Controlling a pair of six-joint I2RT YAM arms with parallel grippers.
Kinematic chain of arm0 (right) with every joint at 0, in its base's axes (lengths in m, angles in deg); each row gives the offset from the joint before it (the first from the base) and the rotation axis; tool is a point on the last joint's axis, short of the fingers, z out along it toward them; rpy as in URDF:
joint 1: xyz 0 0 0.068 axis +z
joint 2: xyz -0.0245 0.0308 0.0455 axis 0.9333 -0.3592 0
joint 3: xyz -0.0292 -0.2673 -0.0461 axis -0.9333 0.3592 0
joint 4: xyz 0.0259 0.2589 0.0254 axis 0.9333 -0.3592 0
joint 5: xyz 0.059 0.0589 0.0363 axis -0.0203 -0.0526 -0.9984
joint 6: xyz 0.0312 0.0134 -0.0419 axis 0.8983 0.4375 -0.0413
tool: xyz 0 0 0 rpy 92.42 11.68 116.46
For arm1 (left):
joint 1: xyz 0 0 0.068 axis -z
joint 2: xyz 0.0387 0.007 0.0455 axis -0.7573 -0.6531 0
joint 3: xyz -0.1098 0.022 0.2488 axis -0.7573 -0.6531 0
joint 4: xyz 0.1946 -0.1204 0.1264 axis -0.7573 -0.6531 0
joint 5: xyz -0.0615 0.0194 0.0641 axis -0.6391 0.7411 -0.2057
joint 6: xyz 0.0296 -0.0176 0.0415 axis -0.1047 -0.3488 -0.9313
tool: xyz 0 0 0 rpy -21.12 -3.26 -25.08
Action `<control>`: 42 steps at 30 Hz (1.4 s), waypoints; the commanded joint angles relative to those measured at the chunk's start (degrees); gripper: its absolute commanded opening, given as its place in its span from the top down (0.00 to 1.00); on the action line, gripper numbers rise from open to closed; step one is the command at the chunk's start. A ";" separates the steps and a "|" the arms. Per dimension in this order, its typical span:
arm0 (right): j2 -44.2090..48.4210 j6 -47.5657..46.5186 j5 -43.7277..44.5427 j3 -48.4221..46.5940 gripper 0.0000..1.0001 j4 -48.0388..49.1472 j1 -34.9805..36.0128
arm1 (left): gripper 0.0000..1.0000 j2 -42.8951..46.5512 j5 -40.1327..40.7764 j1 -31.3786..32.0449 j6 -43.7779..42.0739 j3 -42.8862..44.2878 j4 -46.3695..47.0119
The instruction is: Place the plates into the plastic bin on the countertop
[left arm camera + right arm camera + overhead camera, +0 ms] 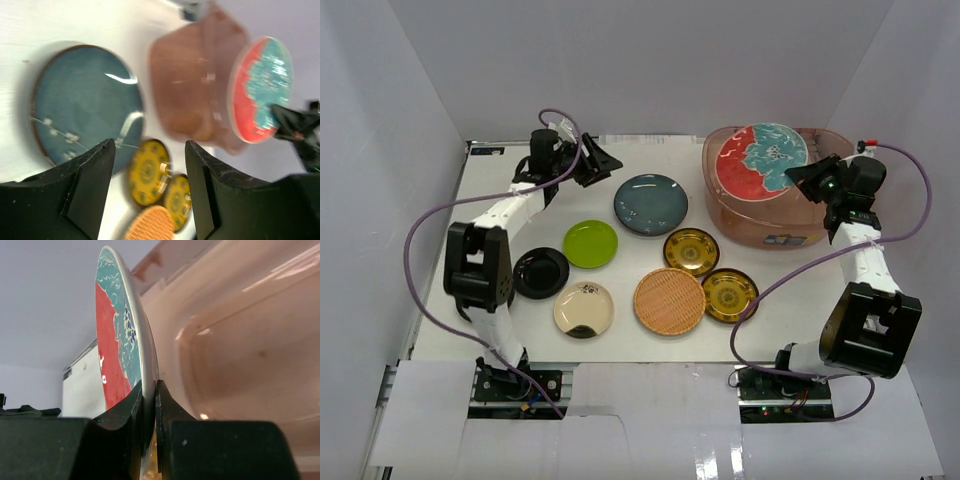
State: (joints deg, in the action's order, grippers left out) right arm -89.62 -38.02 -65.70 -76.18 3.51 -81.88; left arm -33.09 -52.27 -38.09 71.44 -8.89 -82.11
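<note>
My right gripper (809, 178) is shut on the rim of the red-teal patterned plate (761, 159) and holds it over the pinkish plastic bin (770, 228). In the right wrist view the fingers (149, 390) pinch the plate (112, 340) edge-on, with the bin wall (240, 340) behind. My left gripper (603, 163) is open and empty, above the countertop (500, 180) left of the blue-grey plate (650, 203). Through its jaws (150, 150) I see the blue-grey plate (85, 105) and two gold-brown plates (147, 172). Lime green (590, 243), black (540, 272), cream (583, 309), woven tan (669, 301) and gold-brown plates (691, 251) (729, 295) lie on the countertop.
White walls enclose the countertop on three sides. Purple cables loop from both arms. The bin stands at the back right corner. The plates lie close together in the middle and front of the surface.
</note>
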 commanded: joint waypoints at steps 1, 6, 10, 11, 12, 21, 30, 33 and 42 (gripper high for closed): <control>2.05 -1.53 0.25 -0.30 0.92 3.44 -3.06 | 0.31 -8.69 7.06 0.73 -8.39 8.16 -14.33; -4.53 -7.51 5.27 -5.56 0.92 -2.97 -3.77 | 0.28 -19.68 10.48 1.08 -15.60 23.98 -24.88; -9.45 -11.03 8.25 -9.43 0.92 -7.36 -3.77 | 0.28 -29.95 8.65 1.08 -18.86 34.88 -33.21; -11.12 -12.52 8.70 -10.05 0.91 -8.07 -3.77 | 0.28 -31.72 8.20 1.08 -19.99 37.07 -34.63; -12.00 -13.14 9.05 -11.10 0.89 -8.16 -3.77 | 0.28 -33.22 7.77 1.17 -20.53 40.40 -35.69; -18.25 -17.10 7.30 -13.13 0.34 -13.17 -3.33 | 0.36 -40.00 -3.13 1.26 -22.11 42.20 -38.51; -16.67 -24.03 21.68 -20.85 0.10 -20.37 2.63 | 0.51 -40.00 -6.13 1.78 -22.99 37.89 -37.99; -16.50 -27.12 28.56 -24.73 0.10 -24.15 6.16 | 0.75 -39.21 -4.64 1.78 -22.29 35.87 -36.58; -11.75 -27.21 23.99 -21.22 0.10 -23.63 6.42 | 1.00 -29.11 -7.08 0.91 -15.01 27.45 -24.22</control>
State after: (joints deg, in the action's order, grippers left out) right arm -103.66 -63.39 -42.01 -97.51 -21.17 -75.06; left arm -68.45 -61.96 -37.11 55.04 22.08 -110.57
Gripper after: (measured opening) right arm 0.901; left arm 0.054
